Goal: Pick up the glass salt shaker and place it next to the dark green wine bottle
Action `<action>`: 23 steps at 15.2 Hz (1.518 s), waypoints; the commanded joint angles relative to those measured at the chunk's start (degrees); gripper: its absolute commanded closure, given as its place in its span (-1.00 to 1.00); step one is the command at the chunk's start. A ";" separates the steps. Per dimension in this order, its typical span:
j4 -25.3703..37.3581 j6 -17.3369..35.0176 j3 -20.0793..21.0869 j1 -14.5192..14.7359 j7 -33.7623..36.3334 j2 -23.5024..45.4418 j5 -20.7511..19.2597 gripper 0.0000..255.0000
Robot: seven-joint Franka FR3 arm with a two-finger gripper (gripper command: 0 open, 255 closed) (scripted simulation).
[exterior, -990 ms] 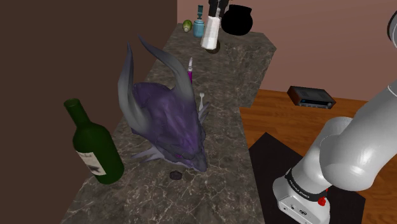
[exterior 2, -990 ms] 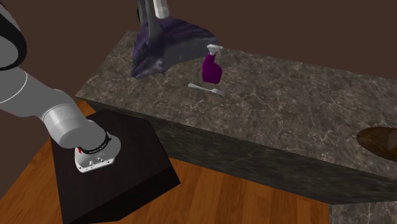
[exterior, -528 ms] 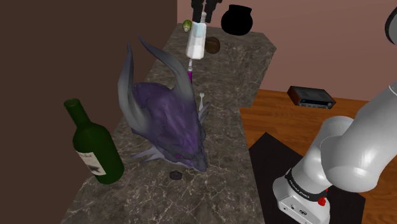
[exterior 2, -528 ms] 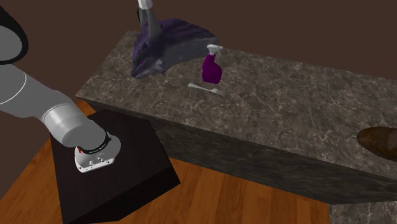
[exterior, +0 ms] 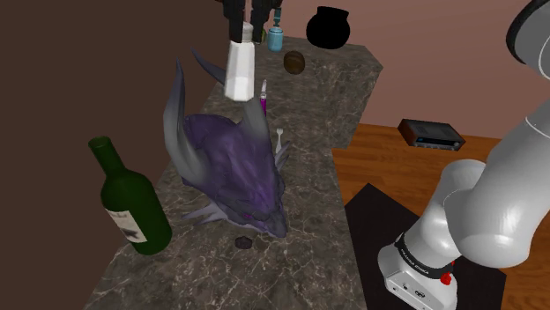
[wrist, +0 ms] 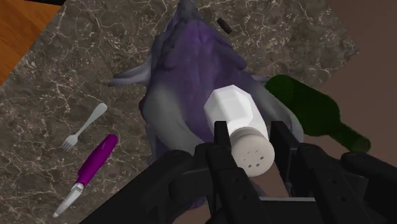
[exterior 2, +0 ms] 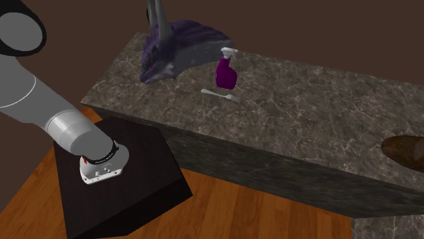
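the shoulder camera sits high beside the stand (exterior: 375,207), which shows at that view's lower right. it looks down the length of the marble counter (exterior: 353,97), with the wine bottle (exterior: 132,198) nearest it. the second exterior camera faces the counter's long side from above the floor, the stand at its lower left. the wrist camera looks steeply down from close above. all three share the purple horned skull (exterior: 234,163), the fork (exterior 2: 219,94) and the spray bottle (exterior 2: 225,73).

No legible text anywhere. Wine bottle (exterior: 134,201) label (exterior: 126,223): pale w/ dark smudge, unreadable. Arm base ring (exterior: 422,262): maybe tiny lettering, too small to read.
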 commanded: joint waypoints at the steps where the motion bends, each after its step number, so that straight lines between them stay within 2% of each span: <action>1: 0.92 0.34 1.78 1.60 3.32 1.06 -0.42 1.00; 7: 10.32 -1.17 6.81 7.49 12.98 8.76 -3.75 1.00; 8: 12.57 -1.71 7.58 8.75 14.60 10.51 -4.61 1.00; 9: 17.35 -3.02 8.91 11.30 17.48 14.08 -6.47 1.00; 15: 4.28 4.63 8.13 9.40 16.07 8.38 -4.03 1.00; 23: -8.11 12.65 7.50 8.36 14.70 3.80 -2.29 1.00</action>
